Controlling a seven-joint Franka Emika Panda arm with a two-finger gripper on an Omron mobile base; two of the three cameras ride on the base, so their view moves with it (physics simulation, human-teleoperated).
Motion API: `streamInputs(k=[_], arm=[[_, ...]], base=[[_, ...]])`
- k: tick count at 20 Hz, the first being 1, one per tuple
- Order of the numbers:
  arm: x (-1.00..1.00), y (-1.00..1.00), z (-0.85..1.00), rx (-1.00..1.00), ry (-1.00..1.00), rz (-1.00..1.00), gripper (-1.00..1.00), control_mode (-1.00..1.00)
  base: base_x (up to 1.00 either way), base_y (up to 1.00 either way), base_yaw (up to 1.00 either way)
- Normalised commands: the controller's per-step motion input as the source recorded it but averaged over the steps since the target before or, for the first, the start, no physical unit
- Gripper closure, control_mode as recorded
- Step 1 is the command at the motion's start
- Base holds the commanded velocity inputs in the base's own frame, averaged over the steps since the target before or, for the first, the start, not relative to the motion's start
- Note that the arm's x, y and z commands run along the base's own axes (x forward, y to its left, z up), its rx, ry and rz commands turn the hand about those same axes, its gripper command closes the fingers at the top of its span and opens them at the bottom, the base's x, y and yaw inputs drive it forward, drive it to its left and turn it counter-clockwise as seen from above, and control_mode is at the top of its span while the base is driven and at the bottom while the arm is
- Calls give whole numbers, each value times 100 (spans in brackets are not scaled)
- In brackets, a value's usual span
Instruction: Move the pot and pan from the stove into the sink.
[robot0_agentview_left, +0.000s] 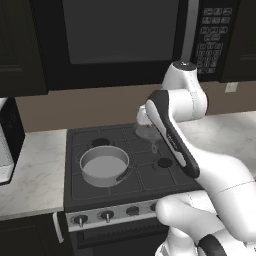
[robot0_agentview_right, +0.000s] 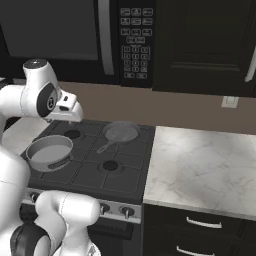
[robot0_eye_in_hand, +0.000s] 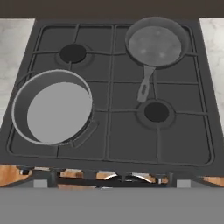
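One pot (robot0_eye_in_hand: 52, 107) and one pan (robot0_eye_in_hand: 155, 43) sit on the stove (robot0_eye_in_hand: 118, 131), four burners; pot below-left of the hand (robot0_eye_in_hand: 112, 186), pan ahead-right. Hand spread wide, holding nothing.

Pot (robot0_eye_in_hand: 51, 108): matt grey metal, smooth walls. Pan (robot0_eye_in_hand: 154, 43): grey metal, faintly mottled inside. Stove (robot0_eye_in_hand: 113, 131): matt black top, dark grates. Surface (robot0_agentview_right: 200, 160): polished white marble, grey veins.
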Motion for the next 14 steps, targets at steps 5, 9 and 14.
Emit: streamInputs(k=[5,9,14], arm=[[0,53,-16,2,-3,-15,-100,-100],[0,46,-15,3,-2,-18,-100,-100],[0,44,-14,4,-1,-21,-100,-100]], base=[[0,0,0],[0,0,0],[0,0,0]])
